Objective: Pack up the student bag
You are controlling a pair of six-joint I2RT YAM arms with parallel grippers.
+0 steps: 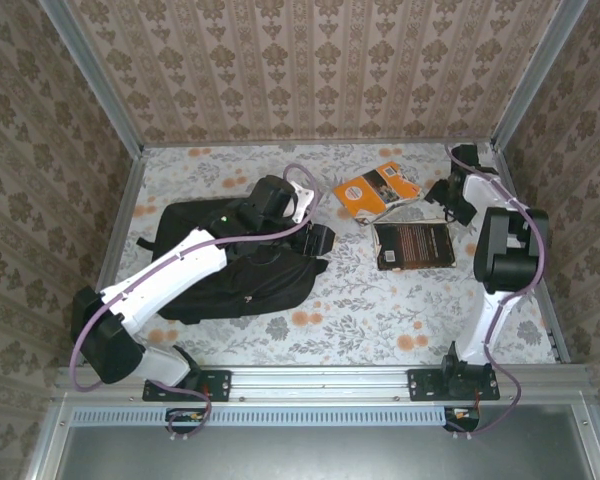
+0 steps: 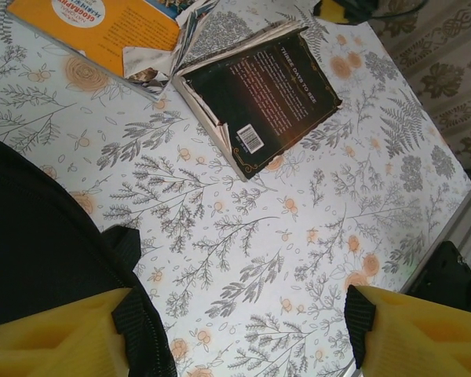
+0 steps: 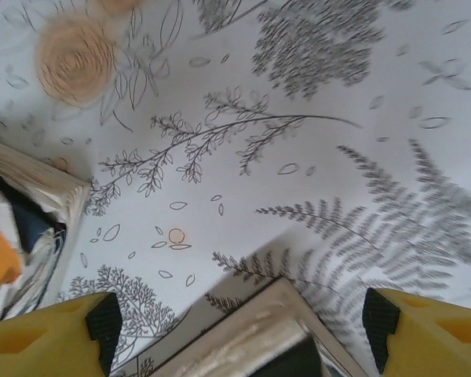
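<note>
The student bag lies flat on the floral table at 9 o'clock from its middle, with the left arm stretched over it. The left gripper hangs at the bag's 3 o'clock edge; in its wrist view the yellow fingers stand wide apart, holding nothing, with bare table between them and the black bag at 9 o'clock. A dark book lies at 3 o'clock on the table. Beyond it, an orange book lies closed at 1 o'clock. The right gripper hovers at 2 o'clock, spread wide and gripping nothing, above the dark book's corner.
</note>
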